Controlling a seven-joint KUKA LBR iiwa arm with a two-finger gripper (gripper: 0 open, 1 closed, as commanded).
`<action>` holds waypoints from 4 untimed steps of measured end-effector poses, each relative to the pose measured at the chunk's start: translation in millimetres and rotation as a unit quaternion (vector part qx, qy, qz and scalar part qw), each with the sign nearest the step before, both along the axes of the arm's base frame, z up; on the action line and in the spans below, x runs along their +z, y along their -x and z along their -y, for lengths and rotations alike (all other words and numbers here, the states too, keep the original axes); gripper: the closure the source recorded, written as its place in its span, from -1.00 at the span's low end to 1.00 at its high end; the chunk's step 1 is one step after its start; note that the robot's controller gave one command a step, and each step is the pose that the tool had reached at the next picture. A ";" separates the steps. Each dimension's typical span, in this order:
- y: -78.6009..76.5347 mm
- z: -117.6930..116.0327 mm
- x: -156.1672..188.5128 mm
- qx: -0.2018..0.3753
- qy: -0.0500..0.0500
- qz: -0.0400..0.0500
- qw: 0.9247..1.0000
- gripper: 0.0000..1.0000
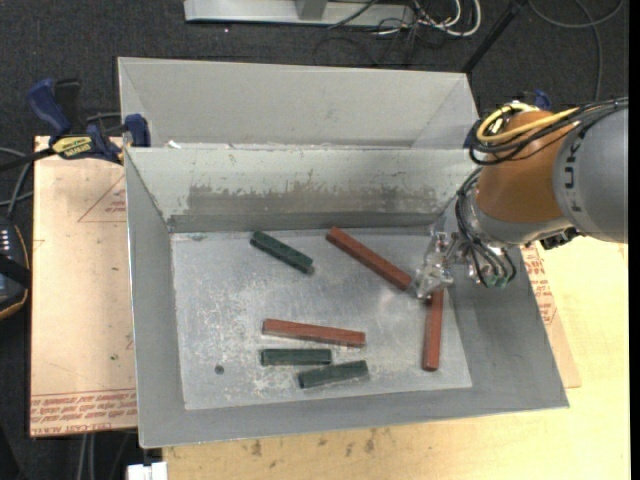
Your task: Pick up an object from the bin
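gripper (436, 274) low at right side of bin (300, 183), over the spot where diagonal red bar (366, 257) meets top end of upright red bar (432, 334) | wide or narrow: cannot tell | back green bar (282, 251) near rear wall | flat red bar (313, 332), left green bar (296, 357), right green bar (333, 374) clustered front-centre
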State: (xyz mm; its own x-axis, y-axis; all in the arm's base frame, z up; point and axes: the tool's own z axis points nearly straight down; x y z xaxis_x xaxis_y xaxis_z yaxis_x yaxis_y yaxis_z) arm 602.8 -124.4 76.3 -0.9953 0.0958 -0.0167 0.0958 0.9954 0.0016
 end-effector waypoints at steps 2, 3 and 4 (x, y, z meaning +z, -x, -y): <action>2.2 0.5 -1.8 0.000 0.000 -0.004 1.000 -1.00; -11.1 -69.0 2.4 0.072 0.002 0.004 0.997 1.00; -11.1 -69.1 2.4 0.072 0.002 0.004 0.997 1.00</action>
State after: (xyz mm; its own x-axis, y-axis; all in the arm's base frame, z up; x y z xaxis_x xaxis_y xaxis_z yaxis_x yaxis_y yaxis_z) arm 614.0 -55.4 78.7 -0.9985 -0.0484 -0.0257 -0.0484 0.9988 -0.0022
